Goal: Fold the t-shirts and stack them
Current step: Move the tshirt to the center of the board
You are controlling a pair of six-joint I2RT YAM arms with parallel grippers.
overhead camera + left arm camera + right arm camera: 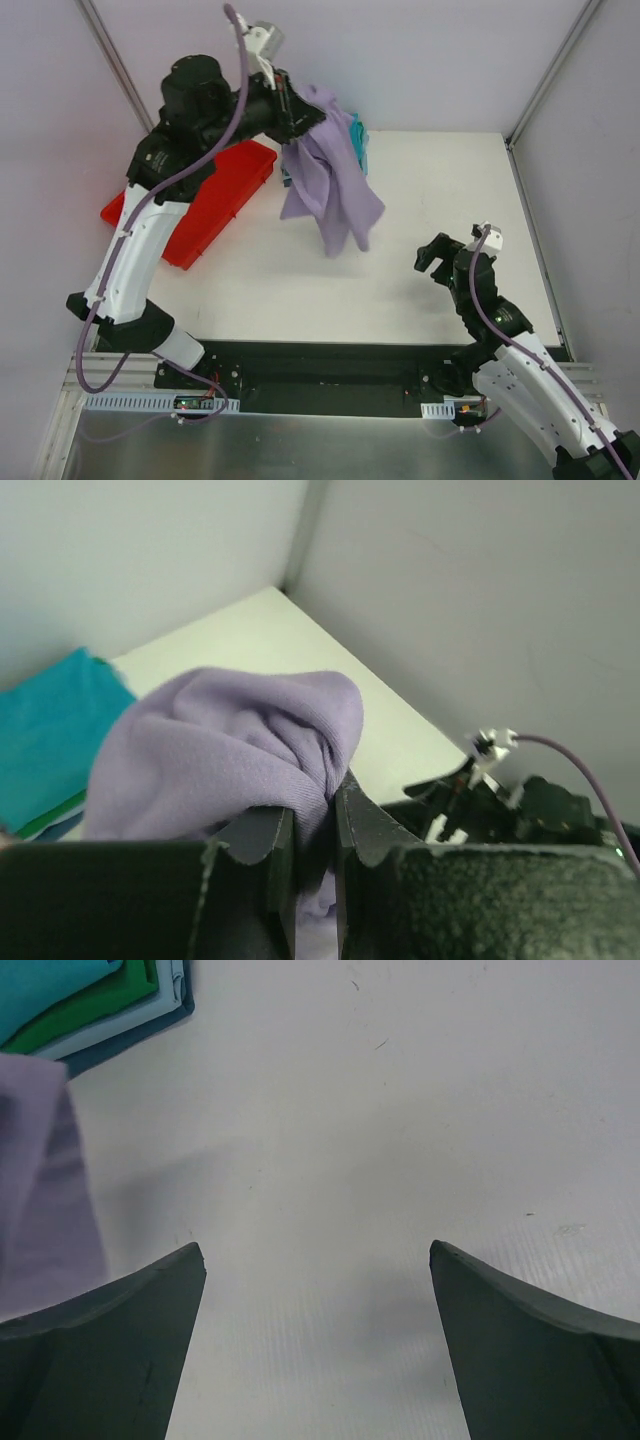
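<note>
One lavender shirt (330,190) hangs over the bench (300,290), clamped in the left fingers (262,850), near the folded stack (90,1005) at the far edge. Right fingers (110,1340) spread wide, gripping nothing, low over the bench.

Lavender-purple short-sleeved cloth t-shirt (330,190): soft knit, matt, with a fine fuzzy nap in the left wrist view. It drapes in loose folds.
Stack of folded teal, green, light-blue and navy cloth t-shirts (95,1005): matt cloth with flat, smooth faces.
Flat red plastic tray (230,195): smooth, slight sheen.
White tabletop (400,290): matt, with faint fine ribbing and a few small scuffs in the right wrist view.
Left hand (315,805) and right hand (315,1248): dark grey plastic fingers, matt, slightly grainy.
Grey metal sheet at the near edge (300,440): brushed, dull shine.
Left arm's white plastic shell (135,250): smooth, semi-gloss.
</note>
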